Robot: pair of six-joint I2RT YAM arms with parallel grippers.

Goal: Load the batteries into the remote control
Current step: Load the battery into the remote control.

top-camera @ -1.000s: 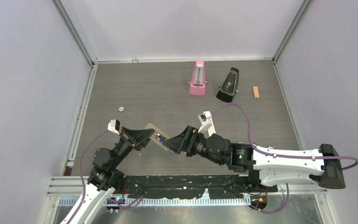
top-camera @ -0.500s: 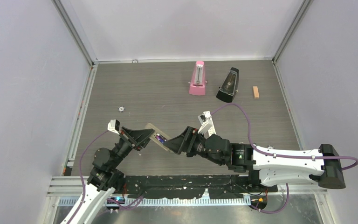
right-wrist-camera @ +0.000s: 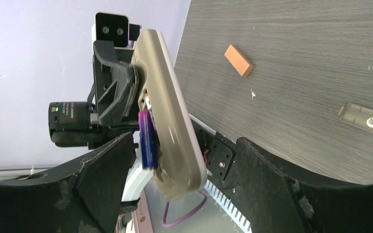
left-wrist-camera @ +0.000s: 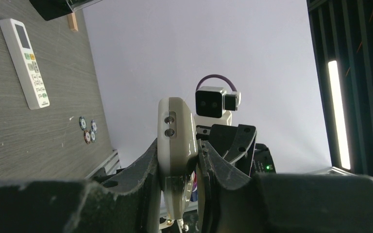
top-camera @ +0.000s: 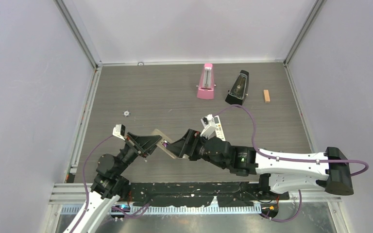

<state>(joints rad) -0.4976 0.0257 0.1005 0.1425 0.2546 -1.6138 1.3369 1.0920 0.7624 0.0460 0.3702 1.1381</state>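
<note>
Grey wood-grain table [top-camera: 150, 92] carries a small poker chip [top-camera: 126, 113] on its far left, well apart from everything else. Near the front edge, left of centre, the left gripper [top-camera: 150, 142] is clamped tight on the remote control [left-wrist-camera: 176, 131] and holds it clear of the table, turned on edge. In the left wrist view its fingers [left-wrist-camera: 148, 167] press both flat faces, and the remote's narrow end with two small holes sticks out past them.

The remote's grey-beige back faces the right wrist camera with its compartment uncovered, and a bluish-purple battery [right-wrist-camera: 146, 138] sits in that recess. Whether it lies fully home I cannot tell.

Just right of that, the right gripper [right-wrist-camera: 183, 141] stands wide open astride the free end of the remote, one finger on the battery side and the other on the opposite side. It grips nothing, and gaps show on both sides.

Beyond the right wrist, a broader white remote [left-wrist-camera: 24, 60] with many buttons lies flat on the table. At the far side, right of centre, a pink metronome [top-camera: 205, 81] stands beside a black metronome [top-camera: 238, 88], and an orange block [top-camera: 266, 95] lies just right of them. A grey-beige flat piece [right-wrist-camera: 369, 121] with a round label rests on the table at the right edge of the right wrist view.
</note>
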